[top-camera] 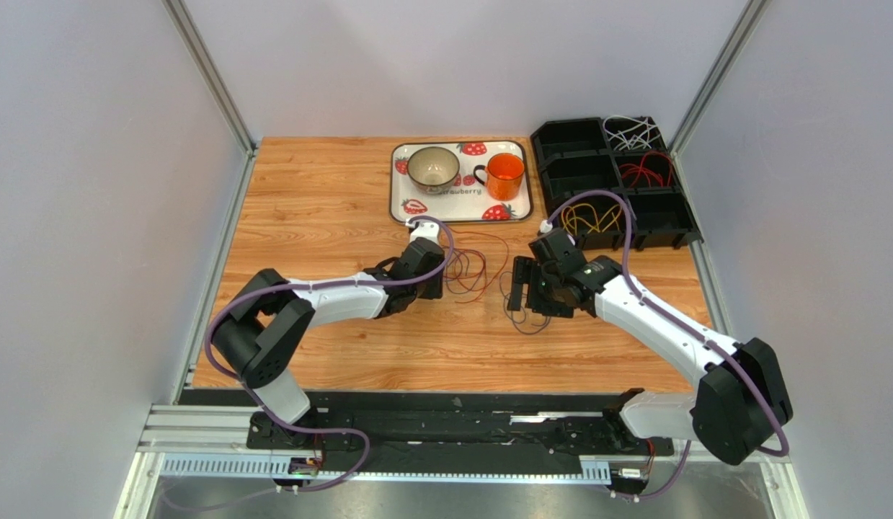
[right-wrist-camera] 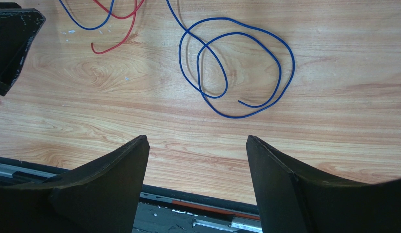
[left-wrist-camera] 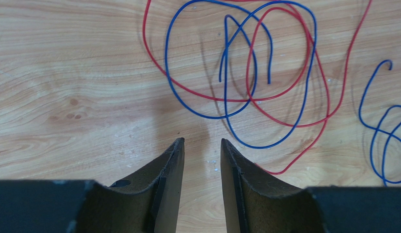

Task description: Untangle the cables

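Tabletop [top-camera: 310, 195]: wood-grain; a tangle of loose cables [top-camera: 478, 265] is spread on it between the two arms.
Left end effector [left-wrist-camera: 202, 143]: the jaws are parted by a narrow gap, with only bare wood between them and nothing gripped.
Cables at the left end effector: a red cable [left-wrist-camera: 144, 36] and a blue cable [left-wrist-camera: 167, 68] are looped through each other flat on the wood, just ahead of the fingertips. The nearest blue arc and a red end lie close to the right fingertip, and no contact is seen.
Right end effector [right-wrist-camera: 197, 141]: the jaws are spread wide, nothing is held, and the tabletop's near edge is seen between them.
Cables at the right end effector: a separate blue coil [right-wrist-camera: 236, 117] lies flat ahead of the fingertips, apart from them. A red cable end [right-wrist-camera: 112, 50] is seen further off to the left, beside another blue strand.
Sorting tray [top-camera: 570, 141]: black, with compartments, at the far right. White cables [top-camera: 631, 132], red cables [top-camera: 645, 170] and yellow cables [top-camera: 591, 220] are kept in separate compartments.
Strawberry tray [top-camera: 402, 184]: at the far edge; a bowl [top-camera: 432, 168] and an orange mug [top-camera: 506, 173] stand on it.
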Tool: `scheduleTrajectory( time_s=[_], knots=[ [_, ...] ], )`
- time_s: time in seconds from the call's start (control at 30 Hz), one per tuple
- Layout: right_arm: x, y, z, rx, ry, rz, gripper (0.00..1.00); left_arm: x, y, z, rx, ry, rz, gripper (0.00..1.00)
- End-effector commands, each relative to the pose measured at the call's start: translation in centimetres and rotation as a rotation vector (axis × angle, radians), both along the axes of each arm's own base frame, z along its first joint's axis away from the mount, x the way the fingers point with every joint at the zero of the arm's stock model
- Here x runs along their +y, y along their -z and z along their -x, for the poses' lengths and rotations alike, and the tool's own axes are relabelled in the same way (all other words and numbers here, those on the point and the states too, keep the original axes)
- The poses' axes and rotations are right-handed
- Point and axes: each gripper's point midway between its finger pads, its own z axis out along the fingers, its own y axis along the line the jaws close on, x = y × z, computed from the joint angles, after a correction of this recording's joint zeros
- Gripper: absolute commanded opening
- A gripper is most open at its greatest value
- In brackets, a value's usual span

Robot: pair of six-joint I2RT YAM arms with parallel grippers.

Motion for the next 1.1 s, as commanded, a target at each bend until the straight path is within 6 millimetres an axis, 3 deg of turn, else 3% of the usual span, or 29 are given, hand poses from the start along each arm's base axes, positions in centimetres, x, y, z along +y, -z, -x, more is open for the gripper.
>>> scheduleTrajectory(
  time_s=[0.0, 0.27, 0.7, 0.8, 0.97, 1.07],
  knots=[
    [1.2, 0.5, -0.6, 0.002, -0.012, 0.0, 0.77, -1.8, -2.0, -0.9, -0.058, 0.03, 0.074, 0.42],
    [2.5, 1.3, -1.0, 0.023, -0.04, 0.034, 0.76, -3.5, -1.4, -1.7, -0.063, 0.08, 0.091, 0.42],
    [3.5, 2.6, -0.9, 0.053, -0.068, 0.068, 0.74, -3.6, 0.1, -2.4, -0.027, 0.058, 0.044, 0.38],
    [3.6, 2.8, -0.9, 0.059, -0.072, 0.074, 0.73, -3.8, 0.1, -2.4, -0.027, 0.07, 0.048, 0.33],
    [3.8, 3.0, -0.8, 0.062, -0.076, 0.082, 0.73, -4.1, 0.3, -2.3, -0.02, 0.084, 0.044, 0.16],
    [3.8, 3.0, -0.7, 0.059, -0.081, 0.086, 0.73, -4.1, 0.3, -2.2, -0.023, 0.081, 0.036, 0.15]
  ],
)
